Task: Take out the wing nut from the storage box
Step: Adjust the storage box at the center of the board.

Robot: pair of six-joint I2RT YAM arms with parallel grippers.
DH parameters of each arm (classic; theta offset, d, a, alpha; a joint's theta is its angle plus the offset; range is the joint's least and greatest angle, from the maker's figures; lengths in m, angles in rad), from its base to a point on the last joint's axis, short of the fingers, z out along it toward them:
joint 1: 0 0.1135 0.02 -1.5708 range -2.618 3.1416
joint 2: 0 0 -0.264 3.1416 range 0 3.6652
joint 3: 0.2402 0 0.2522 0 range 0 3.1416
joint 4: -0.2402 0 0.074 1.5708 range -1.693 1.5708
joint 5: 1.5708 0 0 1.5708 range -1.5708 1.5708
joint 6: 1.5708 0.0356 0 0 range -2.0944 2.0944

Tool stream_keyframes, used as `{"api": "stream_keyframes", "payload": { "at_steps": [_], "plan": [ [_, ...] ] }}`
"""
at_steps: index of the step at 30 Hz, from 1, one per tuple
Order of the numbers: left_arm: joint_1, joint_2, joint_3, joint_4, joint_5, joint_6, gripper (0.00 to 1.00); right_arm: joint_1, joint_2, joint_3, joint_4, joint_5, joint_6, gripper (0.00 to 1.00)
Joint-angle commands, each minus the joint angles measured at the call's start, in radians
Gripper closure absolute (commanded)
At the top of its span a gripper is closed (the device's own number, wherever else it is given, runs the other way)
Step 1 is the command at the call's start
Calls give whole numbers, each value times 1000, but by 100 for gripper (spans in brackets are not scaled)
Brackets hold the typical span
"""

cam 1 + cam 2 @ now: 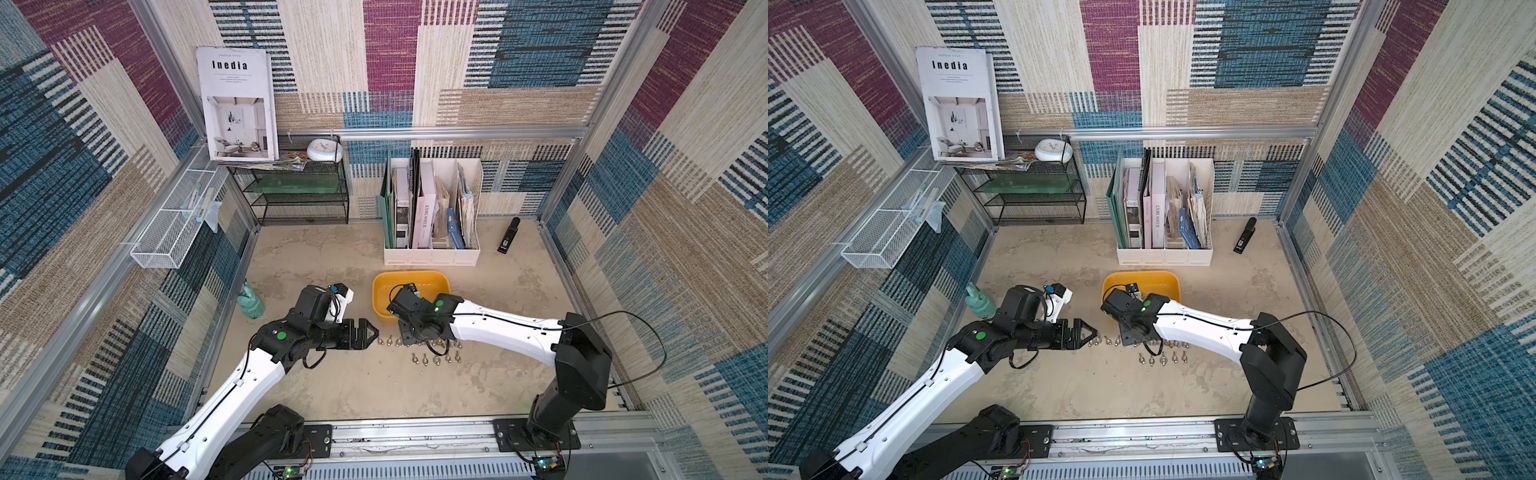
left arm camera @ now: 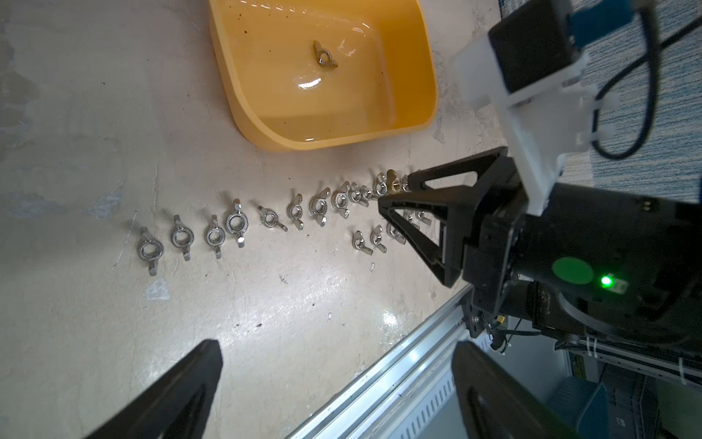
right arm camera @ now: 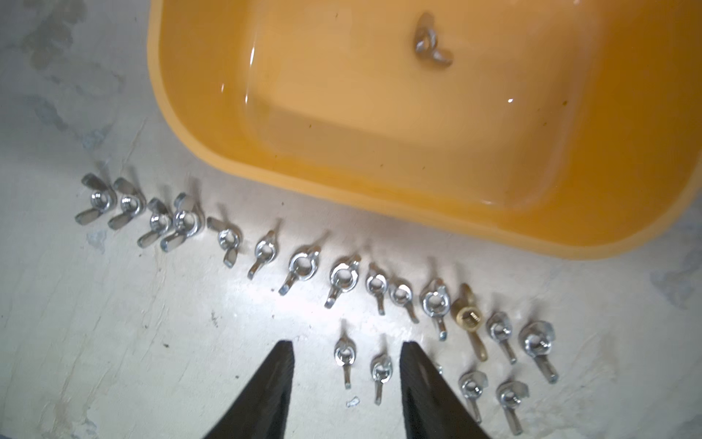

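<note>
Right gripper (image 3: 347, 344) is hovering low over rows of nuts (image 3: 304, 266) on the near side of storage box (image 3: 266, 167), jaws parted, pinching nothing, probably for a pick-up | left gripper (image 2: 340, 344) is waiting, spread wide, empty | one wing nut (image 2: 324, 57) is lying inside the box.

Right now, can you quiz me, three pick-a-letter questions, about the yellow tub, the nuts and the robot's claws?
1. Where is the wing nut still to take out? A shelf; B storage box; C wire basket.
2. The odd nut on the table is: A red; B blue; C brass.
3. The left gripper is: A open, empty; B shut on a nut; C shut on a book.
Key: B, it lies on the box's floor; C, it gleams brass among silver nuts; A, its jaws stand wide apart, nothing between.
</note>
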Motion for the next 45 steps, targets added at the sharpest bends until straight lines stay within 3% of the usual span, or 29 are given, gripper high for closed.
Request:
{"api": "stream_keyframes", "payload": {
  "at_steps": [1,4,11,21,31,45],
  "plan": [
    [0,32,23,33,-7,22,1,-48,-2,28,-22,28,-74,46],
    [0,74,40,54,3,25,1,-101,11,43,-11,21,-126,38],
    [0,203,115,72,12,63,1,-211,91,92,10,-26,-228,38],
    [1,403,240,81,14,123,1,-314,240,207,-19,-84,-264,38],
    [12,541,352,43,-8,170,1,-352,322,288,-23,-118,-299,38],
    [39,571,373,33,-33,170,1,-381,273,325,-50,-84,-336,40]
  ]
}}
